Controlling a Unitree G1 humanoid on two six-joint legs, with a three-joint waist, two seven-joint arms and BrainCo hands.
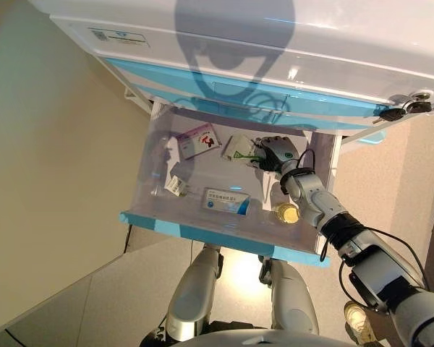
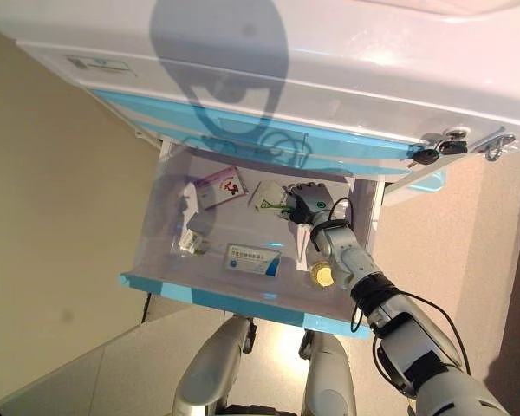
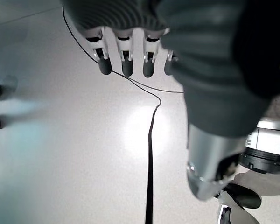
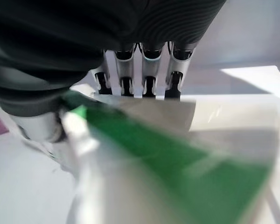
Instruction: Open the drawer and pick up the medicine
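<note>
The drawer (image 1: 202, 233) stands pulled out of a white cabinet (image 1: 289, 43), its pale translucent walls trimmed with a blue front edge. The medicine (image 1: 240, 147) is a flat white box with a green stripe, lying near the drawer's back edge. The right hand (image 1: 275, 153) is closing on it: the fingers (image 4: 149, 84) curl over one face and the thumb is at the other. Around it lie a pink-and-white box (image 1: 198, 139) toward the back left corner, a long white-and-blue box (image 1: 226, 200) near the front edge, a small white packet (image 1: 176, 186) by the left wall, and a round yellow-capped bottle (image 1: 287, 212) at the front right corner. The left hand (image 3: 130, 56) hangs over the glossy floor (image 3: 60, 154), fingers straight and apart, holding nothing.
</note>
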